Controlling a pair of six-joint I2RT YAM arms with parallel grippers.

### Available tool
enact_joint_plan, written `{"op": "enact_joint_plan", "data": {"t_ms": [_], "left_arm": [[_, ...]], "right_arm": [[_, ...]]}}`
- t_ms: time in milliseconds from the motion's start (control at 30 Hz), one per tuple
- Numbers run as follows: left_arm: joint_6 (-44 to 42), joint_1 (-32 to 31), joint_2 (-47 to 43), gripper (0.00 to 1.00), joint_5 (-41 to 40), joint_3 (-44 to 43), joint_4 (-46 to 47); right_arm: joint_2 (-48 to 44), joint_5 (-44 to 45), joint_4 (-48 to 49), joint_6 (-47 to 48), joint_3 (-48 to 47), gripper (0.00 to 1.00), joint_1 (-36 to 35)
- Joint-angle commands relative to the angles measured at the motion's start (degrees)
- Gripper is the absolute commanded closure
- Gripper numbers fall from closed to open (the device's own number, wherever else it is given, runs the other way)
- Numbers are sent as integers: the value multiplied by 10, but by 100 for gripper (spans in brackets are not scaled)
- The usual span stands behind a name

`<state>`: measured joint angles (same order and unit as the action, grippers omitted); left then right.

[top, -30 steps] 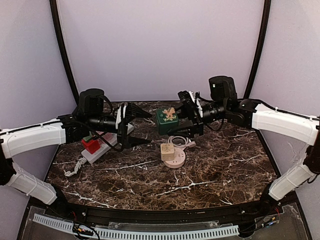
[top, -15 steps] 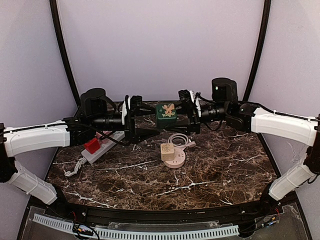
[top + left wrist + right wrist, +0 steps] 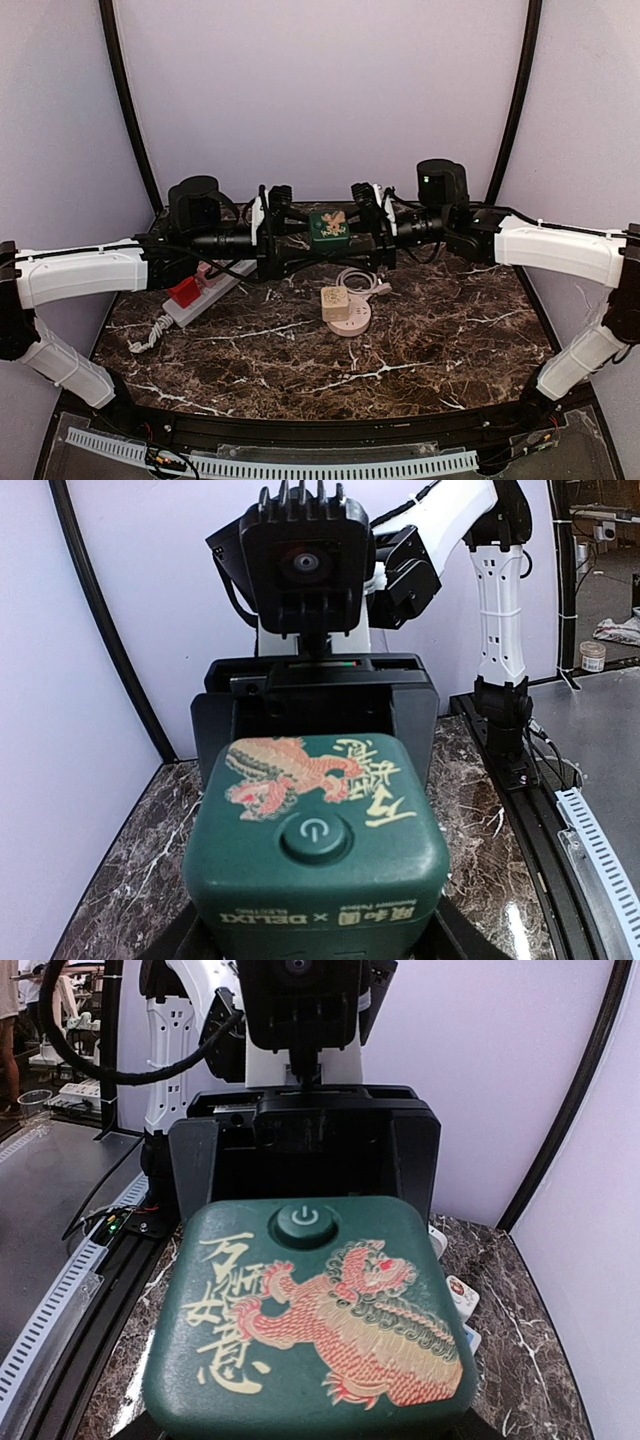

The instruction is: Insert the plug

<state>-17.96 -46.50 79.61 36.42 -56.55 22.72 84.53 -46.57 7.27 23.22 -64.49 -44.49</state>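
A dark green socket cube [image 3: 330, 228] with a red lion print and a power button [image 3: 315, 838] hangs above the table's back middle, held from both sides. My right gripper [image 3: 347, 236] is shut on it from the right, its fingers low along the cube's sides [image 3: 310, 1422]. From the left, my left gripper [image 3: 314, 238] has its fingers against the cube's lower corners [image 3: 315, 938]. A beige plug block [image 3: 335, 300] lies on the table below, on a pink round disc [image 3: 352, 318] with a white cord [image 3: 362, 281]. Neither gripper touches it.
A white power strip [image 3: 215, 283] lies at the left of the marble table [image 3: 420, 340], with a red plug [image 3: 183, 291] in it and a coiled white cable [image 3: 150, 335] trailing forward. Black frame posts [image 3: 125, 110] rise at both back corners.
My left gripper has moved right to the cube and narrowed its jaws around it. The right gripper has held the cube at about the same height and kept its grip.
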Motion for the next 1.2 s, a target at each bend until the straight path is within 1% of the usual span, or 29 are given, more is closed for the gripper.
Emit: {"op": "enact_joint_plan", "data": {"t_ms": [0, 33, 67, 100, 133, 167, 200, 300, 367, 467, 533, 633, 800, 867, 900, 933, 967, 1000, 1033, 1100, 1133, 1167], "left_arm": [[10, -7, 7, 88, 10, -14, 23], [8, -8, 7, 94, 10, -14, 23], [7, -8, 7, 98, 9, -12, 23], [5, -8, 6, 99, 3, -12, 20], [4, -8, 5, 99, -2, -10, 18], [-1, -8, 2, 99, -13, -8, 9], [-6, -7, 1, 99, -18, -3, 3], [-31, -8, -6, 99, -35, 6, -37], [-45, -7, -7, 99, -37, 10, -54], [-59, -8, -5, 99, -35, 13, -60], [-61, -8, -2, 99, -34, 12, -60], [-61, -8, 1, 99, -35, 10, -59], [-54, -7, 7, 99, -40, 6, -54], [-52, -8, 9, 99, -36, 6, -53], [-52, -8, 11, 99, -35, 6, -53], [-49, -8, 13, 99, -34, 6, -53], [-49, -8, 13, 100, -34, 5, -54], [-49, -8, 15, 99, -33, 4, -55], [-48, -8, 15, 99, -32, 3, -55], [-43, -7, 17, 99, -31, 1, -58], [-40, -7, 17, 99, -29, 1, -60], [-36, -7, 17, 99, -30, 4, -61]], "right_arm": [[15, 4, 34, -17, -18, 100, 0], [16, 5, 30, -17, -19, 100, 0], [17, 6, 22, -18, -23, 96, 0], [17, 6, 8, -18, -26, 74, 0], [15, 6, -13, -13, -31, 47, 1], [11, 9, -36, -4, -35, 13, 1], [3, 16, -62, 10, -37, 3, 2], [-25, 26, -164, 63, -47, 2, 3], [-32, 36, -214, 81, -66, 1, 3], [-16, 58, -269, 88, -108, 2, 3], [1, 66, -289, 82, -130, 1, 2], [21, 58, -309, 87, -154, 1, -2], [41, 49, -311, 86, -168, 2, -11], [48, 51, -314, 85, -177, 6, -11], [52, 48, -315, 84, -183, 11, -11], [55, 44, -315, 81, -186, 19, -11], [57, 37, -315, 80, -189, 30, -11], [59, 32, -315, 77, -191, 44, -11], [63, 24, -314, 72, -193, 62, -11], [69, 12, -314, 60, -196, 93, -11], [71, 10, -315, 56, -196, 100, -11], [73, 12, -317, 55, -195, 100, -11]]}}
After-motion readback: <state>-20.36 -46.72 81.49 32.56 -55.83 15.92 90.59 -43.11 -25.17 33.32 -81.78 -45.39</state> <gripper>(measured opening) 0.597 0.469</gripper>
